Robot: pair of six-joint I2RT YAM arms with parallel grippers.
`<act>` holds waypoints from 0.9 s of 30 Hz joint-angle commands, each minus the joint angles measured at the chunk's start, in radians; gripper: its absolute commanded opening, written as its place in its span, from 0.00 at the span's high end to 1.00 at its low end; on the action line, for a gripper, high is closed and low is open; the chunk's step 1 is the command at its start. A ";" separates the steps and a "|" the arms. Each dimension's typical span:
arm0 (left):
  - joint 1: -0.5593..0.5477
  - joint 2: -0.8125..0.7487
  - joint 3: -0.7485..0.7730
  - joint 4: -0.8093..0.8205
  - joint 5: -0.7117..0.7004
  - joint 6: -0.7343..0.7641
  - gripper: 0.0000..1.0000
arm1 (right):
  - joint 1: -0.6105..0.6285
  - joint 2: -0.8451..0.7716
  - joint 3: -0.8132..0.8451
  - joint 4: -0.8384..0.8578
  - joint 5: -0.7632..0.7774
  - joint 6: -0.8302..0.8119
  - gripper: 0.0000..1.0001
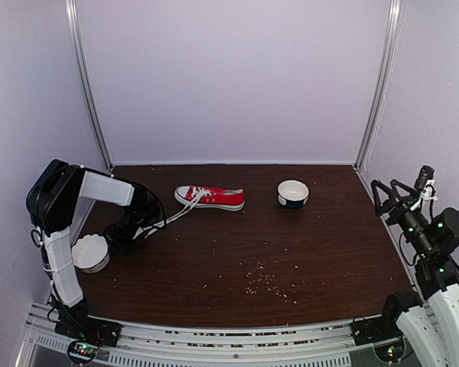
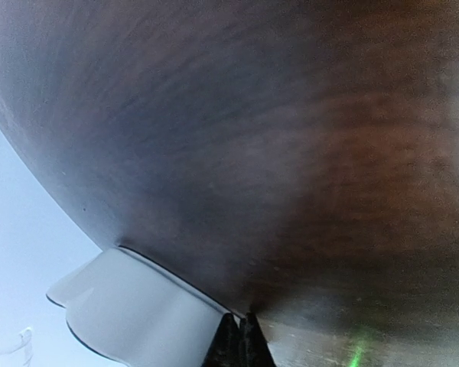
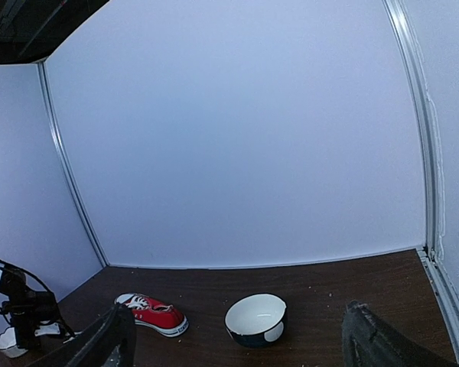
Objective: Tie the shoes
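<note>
Black left hand low beside laces

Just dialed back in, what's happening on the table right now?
The left end effector sits low, left of the red sneaker, and looks closed. The white laces run out to it, but whether it pinches them isn't visible. The right end effector hangs open, raised off to the side. No bow is tied yet.

- Bare tabletop spans the near right, with only crumbs scattered on it.
- A gap separates shoe and dark bowl.
- White bowl sits just beside left arm.
- Laces trail left across the table.
</note>
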State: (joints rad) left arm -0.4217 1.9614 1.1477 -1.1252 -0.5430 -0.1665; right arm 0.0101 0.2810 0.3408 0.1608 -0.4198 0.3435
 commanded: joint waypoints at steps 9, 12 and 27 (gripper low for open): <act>0.041 -0.089 0.014 0.000 -0.052 -0.018 1.00 | 0.005 -0.003 0.030 -0.016 0.028 -0.012 0.06; 0.036 -0.217 0.044 0.072 0.042 0.008 1.00 | 0.005 0.015 0.037 -0.005 0.010 -0.010 0.06; -0.023 -0.669 0.049 0.426 0.479 -0.007 0.09 | 0.211 0.258 0.305 -0.155 0.073 0.082 0.25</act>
State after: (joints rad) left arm -0.4408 1.3190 1.1862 -0.8040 -0.1673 -0.1349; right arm 0.0685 0.4500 0.5514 0.0795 -0.4427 0.4023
